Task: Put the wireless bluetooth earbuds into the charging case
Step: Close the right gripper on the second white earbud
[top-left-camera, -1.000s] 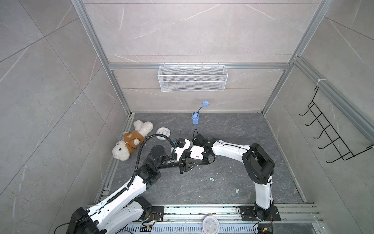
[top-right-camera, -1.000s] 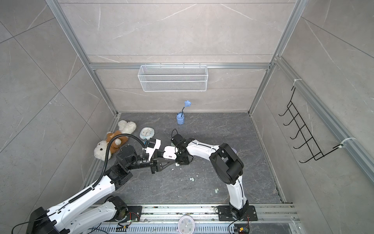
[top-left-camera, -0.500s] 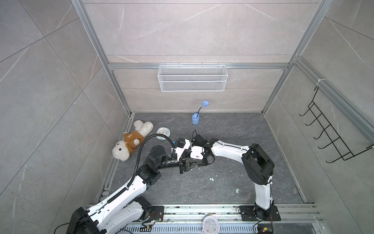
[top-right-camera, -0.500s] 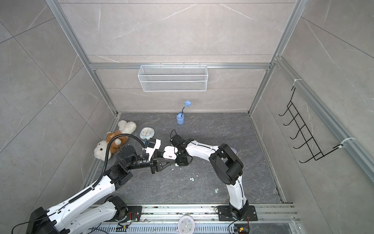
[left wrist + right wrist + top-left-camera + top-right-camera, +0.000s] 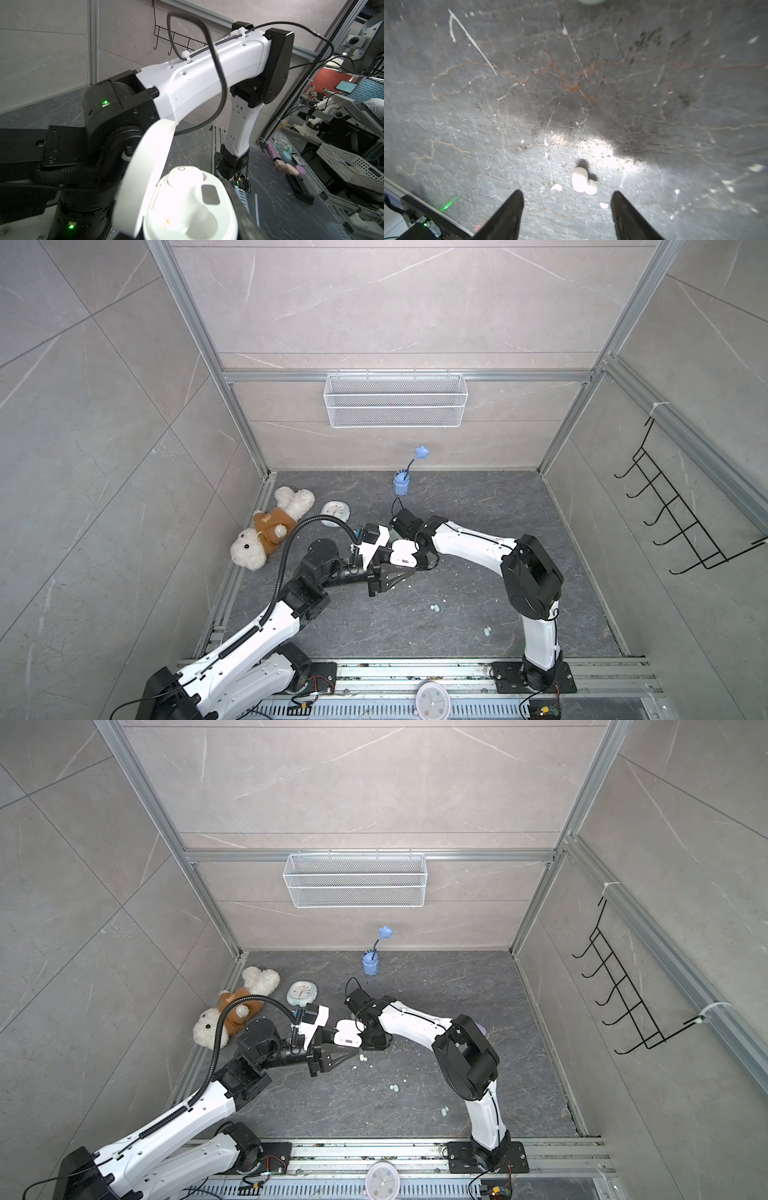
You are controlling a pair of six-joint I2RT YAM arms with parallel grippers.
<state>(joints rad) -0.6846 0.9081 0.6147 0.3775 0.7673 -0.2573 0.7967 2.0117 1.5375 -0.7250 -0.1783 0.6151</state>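
My left gripper point(image 5: 403, 566) is clamped on the white charging case point(image 5: 193, 207), holding it off the worktop point(image 5: 478, 506) with its lid point(image 5: 145, 176) swung open. One white earbud point(image 5: 185, 176) sits in a socket, and the socket beside it shows bare gold contacts. My right gripper point(image 5: 566, 192) hangs low over the stone surface just beside the case, its two black fingers point(image 5: 508, 214) spread apart and holding nothing. A second white earbud point(image 5: 583, 182) lies on the worktop just ahead of the gap between them, among small white crumbs. Further toward the rail, in a top view, I see one mint green earbud point(image 5: 435, 607) and another mint green earbud point(image 5: 487, 630) lying loose, apart from each other and well clear of both arms. At the back left lie a teddy bear point(image 5: 270, 531) and a small round clock point(image 5: 336, 512); a blue vase point(image 5: 401, 485) stands near the rear wall.
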